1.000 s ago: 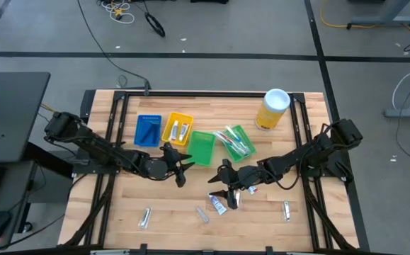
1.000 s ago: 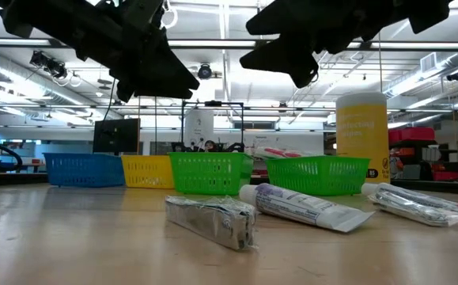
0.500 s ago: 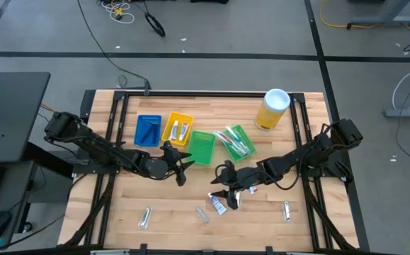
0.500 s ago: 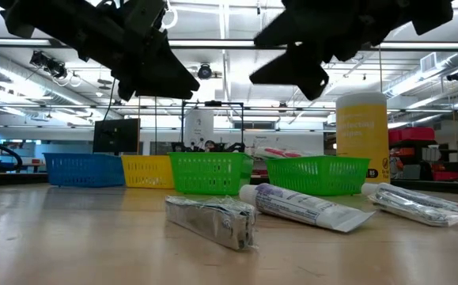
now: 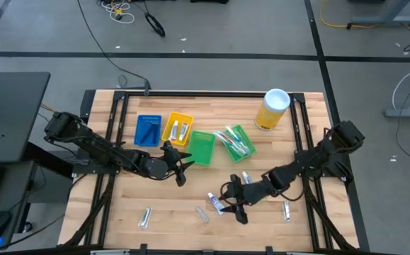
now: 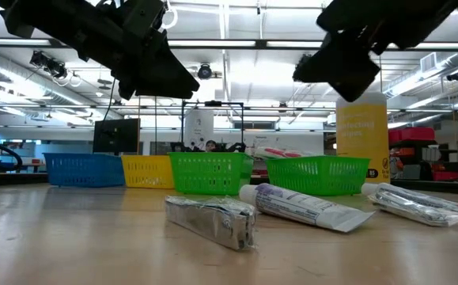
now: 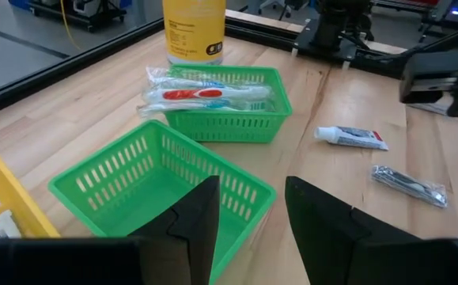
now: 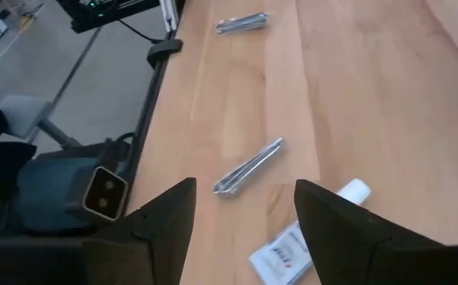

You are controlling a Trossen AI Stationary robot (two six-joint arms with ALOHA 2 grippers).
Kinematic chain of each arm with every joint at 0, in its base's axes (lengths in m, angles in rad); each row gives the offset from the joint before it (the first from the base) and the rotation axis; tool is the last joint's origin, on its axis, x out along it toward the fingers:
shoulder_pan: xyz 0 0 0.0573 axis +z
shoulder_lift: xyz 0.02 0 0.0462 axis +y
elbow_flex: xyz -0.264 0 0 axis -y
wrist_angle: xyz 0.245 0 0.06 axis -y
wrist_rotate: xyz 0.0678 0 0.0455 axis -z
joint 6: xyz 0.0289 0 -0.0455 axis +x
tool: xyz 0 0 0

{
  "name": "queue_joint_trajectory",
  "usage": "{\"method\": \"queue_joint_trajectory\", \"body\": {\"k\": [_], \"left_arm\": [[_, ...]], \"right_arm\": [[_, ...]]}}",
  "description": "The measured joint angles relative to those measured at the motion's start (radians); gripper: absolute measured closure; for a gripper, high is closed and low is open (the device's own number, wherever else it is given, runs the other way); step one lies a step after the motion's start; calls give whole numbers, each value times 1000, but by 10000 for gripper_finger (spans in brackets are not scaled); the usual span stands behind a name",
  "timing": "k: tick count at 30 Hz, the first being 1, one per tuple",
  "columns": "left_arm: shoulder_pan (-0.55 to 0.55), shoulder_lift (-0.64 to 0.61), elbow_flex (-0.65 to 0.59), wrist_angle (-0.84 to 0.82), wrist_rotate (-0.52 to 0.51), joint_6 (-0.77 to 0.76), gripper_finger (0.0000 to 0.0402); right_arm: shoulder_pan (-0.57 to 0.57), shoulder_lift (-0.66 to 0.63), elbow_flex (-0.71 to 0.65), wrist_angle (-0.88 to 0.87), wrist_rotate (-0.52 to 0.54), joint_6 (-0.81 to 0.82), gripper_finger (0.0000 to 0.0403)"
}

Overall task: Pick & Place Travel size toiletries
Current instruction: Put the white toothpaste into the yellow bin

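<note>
- Four small plastic bins: blue, yellow, two green.
- Three silvery packets and two white toothpaste tubes lie loose on the wooden counter.
- Left pincer and right pincer: both open, empty.

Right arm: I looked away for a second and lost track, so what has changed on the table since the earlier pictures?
The right claw swung toward the table's near edge, open and empty, above the white mini toothpaste tube and the small silvery foil packet. The left claw, the toiletries and the bins stayed put.
</note>
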Motion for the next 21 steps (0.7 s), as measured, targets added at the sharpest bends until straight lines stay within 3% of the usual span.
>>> {"method": "queue_joint_trajectory", "body": {"k": [10, 21], "left_arm": [[0, 0, 0, -20, 8, -3, 248], [0, 0, 0, -95, 8, -43, 248]], "right_arm": [[46, 0, 0, -1, 43, 31, 180], [45, 0, 0, -24, 48, 28, 154]]}}
